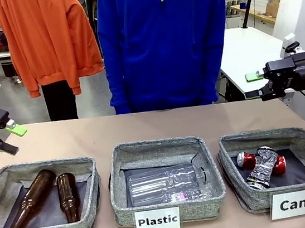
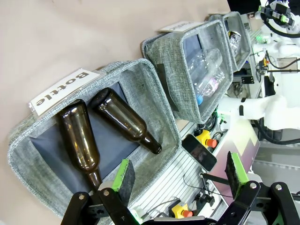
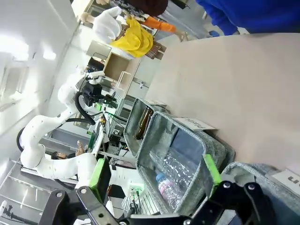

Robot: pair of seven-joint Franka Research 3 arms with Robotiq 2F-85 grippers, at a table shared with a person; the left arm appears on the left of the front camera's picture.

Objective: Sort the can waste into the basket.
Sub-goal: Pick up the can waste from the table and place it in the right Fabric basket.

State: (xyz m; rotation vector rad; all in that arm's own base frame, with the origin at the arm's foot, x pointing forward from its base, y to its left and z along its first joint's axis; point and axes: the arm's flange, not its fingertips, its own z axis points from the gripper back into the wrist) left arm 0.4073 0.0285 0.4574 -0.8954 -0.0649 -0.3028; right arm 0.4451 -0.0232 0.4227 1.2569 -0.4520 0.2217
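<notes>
Front view: three grey woven bins line the near edge of a tan table (image 1: 159,125), each fronted by a white label. In the basket (image 1: 237,190) marked "Can", at the robot's right, lie both pieces of can waste: a crushed red can (image 1: 247,160) and a silver-and-black can (image 1: 263,168) resting across it, the two touching on the dark inner base. The middle bin (image 1: 124,199), labelled "Plastic", holds clear plastic bottles (image 1: 167,185) lying on their sides. The left bin (image 1: 92,209), labelled "Bottle", holds two brown glass bottles (image 1: 67,195) side by side, necks pointing toward the near edge. Above and behind the bins, the left gripper (image 1: 9,138) hangs over the table's left end with its green-padded fingers spread wide and nothing between them; the left wrist view shows the same wide gap over the "Bottle" bin. The right gripper (image 1: 253,85) hovers over the table's right end, also spread wide and empty, well clear of the basket. At the far side a person in a blue zip jacket (image 1: 165,39) stands against the table, with an orange garment (image 1: 47,38) hanging to the left.
</notes>
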